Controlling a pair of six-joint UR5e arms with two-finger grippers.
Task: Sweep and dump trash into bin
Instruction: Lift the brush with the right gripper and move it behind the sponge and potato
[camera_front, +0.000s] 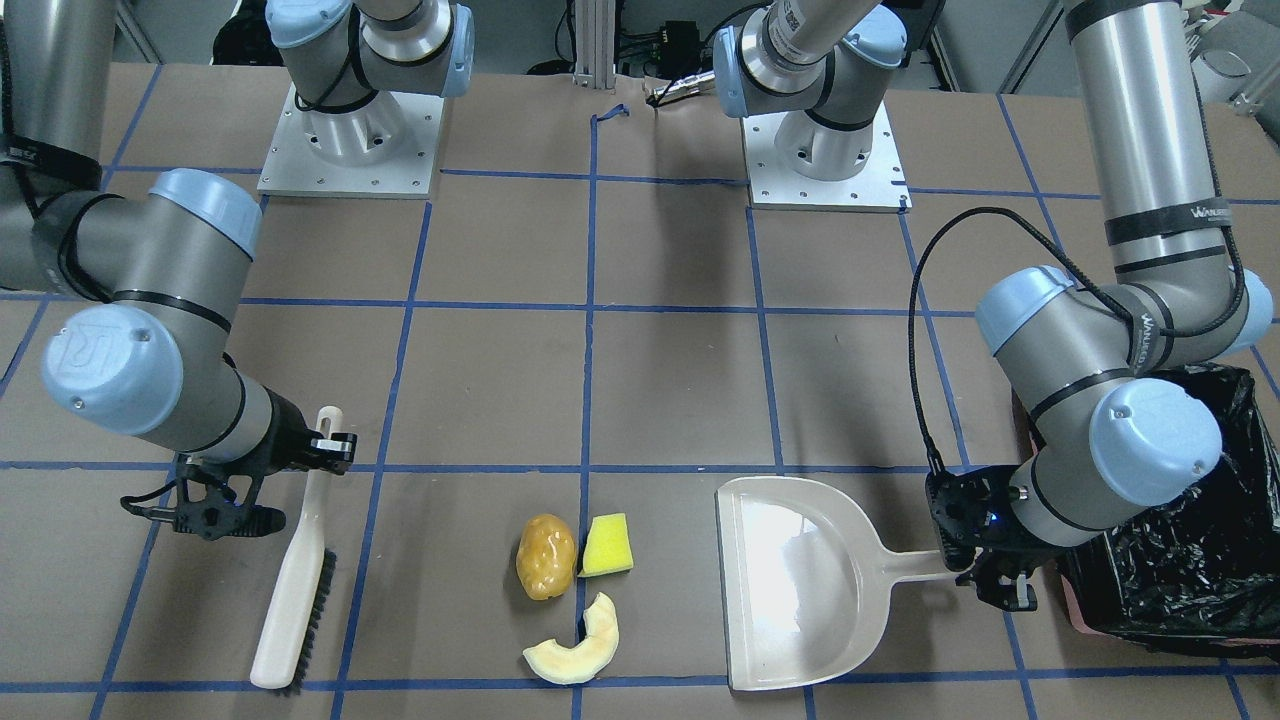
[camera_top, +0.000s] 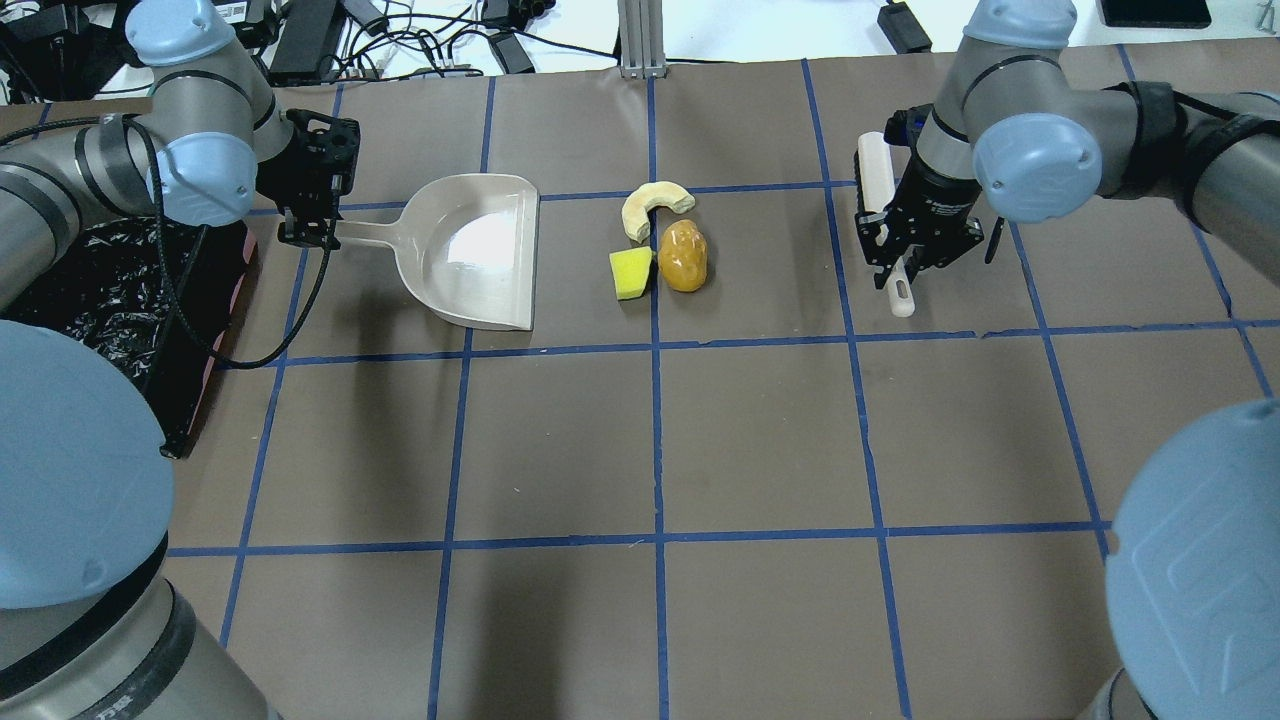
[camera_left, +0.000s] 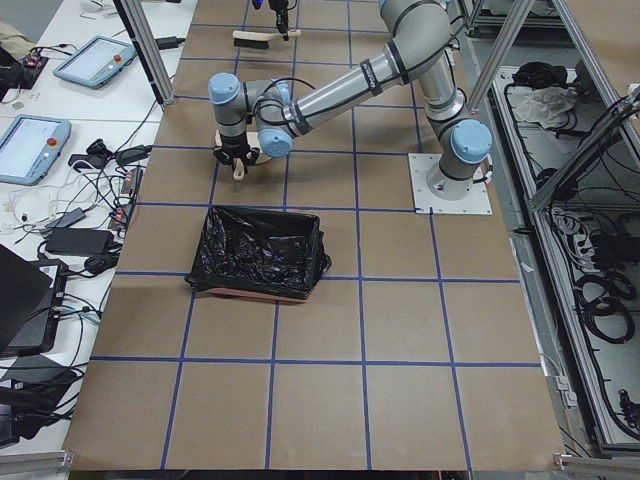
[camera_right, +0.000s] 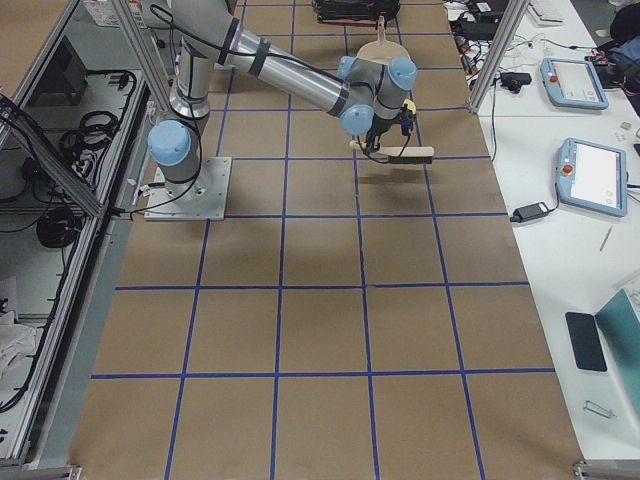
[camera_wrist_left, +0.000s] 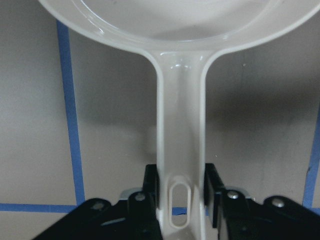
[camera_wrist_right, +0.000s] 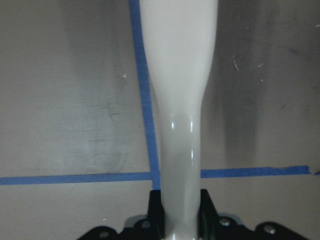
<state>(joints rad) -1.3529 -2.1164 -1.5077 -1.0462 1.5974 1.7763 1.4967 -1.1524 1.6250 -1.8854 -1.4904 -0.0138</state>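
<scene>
Two wrist views, left fingers (camera_wrist_left: 151, 182) pinching dustpan (camera_wrist_left: 180, 125) handle, right fingers (camera_wrist_right: 155, 210) pinching brush (camera_wrist_right: 177, 100), overhead adds trash (camera_top: 683, 256)

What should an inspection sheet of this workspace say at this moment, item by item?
Surface: table covered in brown paper with a blue tape grid.
Job's things: potato, yellow wedge and melon slice lie clustered between dustpan and brush; bin, lined in black, stands at the robot's left end.
Clutter: nothing seen.
Grippers: left gripper, fingers shut on the dustpan handle; right gripper, fingers shut on the brush handle.
Cables: black cable loops above the table from the left wrist; loose cables beyond the far edge.
Surroundings: tablets on side benches; no people seen.
</scene>
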